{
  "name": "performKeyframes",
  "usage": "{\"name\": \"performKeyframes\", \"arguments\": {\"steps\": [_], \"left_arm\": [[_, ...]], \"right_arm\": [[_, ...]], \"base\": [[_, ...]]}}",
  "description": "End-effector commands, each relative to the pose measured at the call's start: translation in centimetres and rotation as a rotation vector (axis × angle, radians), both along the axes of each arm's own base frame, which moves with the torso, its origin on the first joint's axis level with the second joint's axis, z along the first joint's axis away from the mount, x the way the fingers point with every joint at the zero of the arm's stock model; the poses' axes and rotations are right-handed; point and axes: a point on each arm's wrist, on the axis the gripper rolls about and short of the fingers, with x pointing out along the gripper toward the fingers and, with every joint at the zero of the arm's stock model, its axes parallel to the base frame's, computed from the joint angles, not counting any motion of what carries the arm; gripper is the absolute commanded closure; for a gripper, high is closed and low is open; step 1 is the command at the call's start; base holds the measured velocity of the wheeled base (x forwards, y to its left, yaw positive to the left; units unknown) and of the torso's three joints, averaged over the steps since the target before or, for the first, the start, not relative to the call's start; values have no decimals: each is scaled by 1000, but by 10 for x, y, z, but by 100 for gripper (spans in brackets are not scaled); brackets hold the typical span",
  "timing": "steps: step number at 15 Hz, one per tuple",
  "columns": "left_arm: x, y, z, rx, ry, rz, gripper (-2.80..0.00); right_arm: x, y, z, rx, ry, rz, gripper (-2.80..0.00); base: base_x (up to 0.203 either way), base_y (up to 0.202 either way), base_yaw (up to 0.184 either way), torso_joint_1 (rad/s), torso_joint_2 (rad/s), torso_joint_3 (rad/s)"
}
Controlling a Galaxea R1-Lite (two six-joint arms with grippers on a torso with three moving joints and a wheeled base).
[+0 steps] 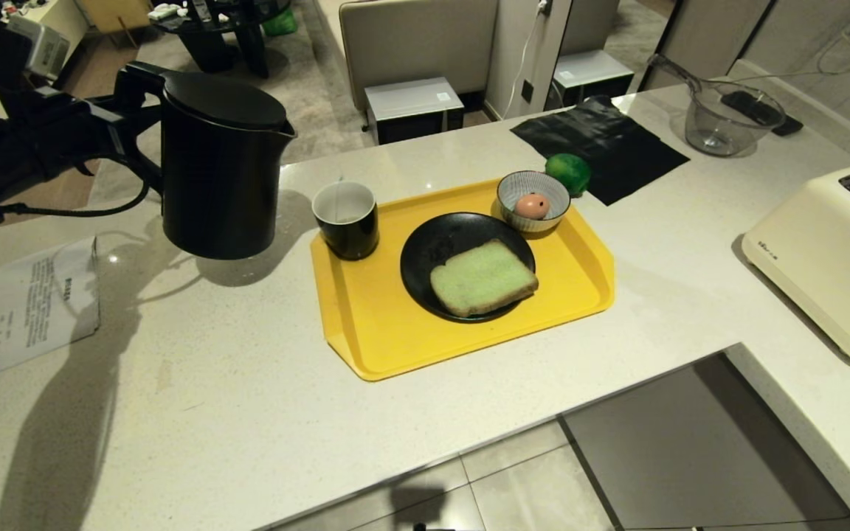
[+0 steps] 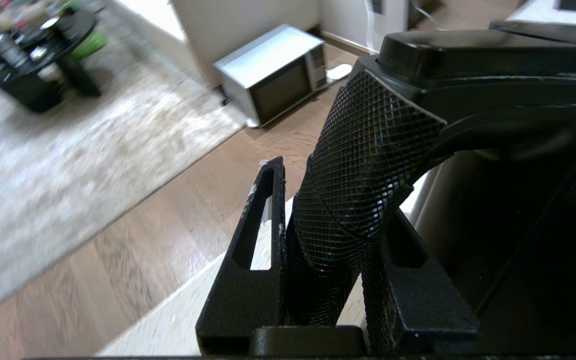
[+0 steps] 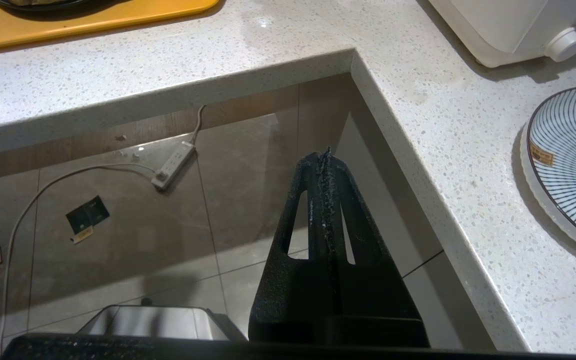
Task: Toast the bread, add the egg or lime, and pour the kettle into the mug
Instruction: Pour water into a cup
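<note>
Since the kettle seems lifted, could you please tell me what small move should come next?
Probably carry the tall matte black kettle toward the glossy black mug before tipping: the left gripper grips its handle, and the spout is short of the mug's rim.

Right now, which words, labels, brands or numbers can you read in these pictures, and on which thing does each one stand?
None can be read for certain.
Paper sheets on the counter: printed lines, too small to read.
Toaster: small dark mark low on its side, too small to read.
Striped plate: gold sticker on its rim, too blurred to read.
Kettle, mug, tray: no text visible.
</note>
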Motion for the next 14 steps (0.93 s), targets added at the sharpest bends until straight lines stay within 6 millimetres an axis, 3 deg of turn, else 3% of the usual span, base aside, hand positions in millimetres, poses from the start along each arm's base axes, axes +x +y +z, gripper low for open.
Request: {"name": "performKeyframes", "arguments": {"steps": [1,5,14], "left_arm": [[8,0,5,29,-3,-6,0],[16,1,19,70,3,-3,0],[14,-1,16,270,64,-39,0]], "right_arm": [[2,0,-5,0,20,1,0],[2,0,-5,0,19,2,0],[2,0,-5,0,20,1,0]], "base": [[0,0,0,0,0,0],[0,0,0,0,0,0],[0,0,0,0,0,0]]}}
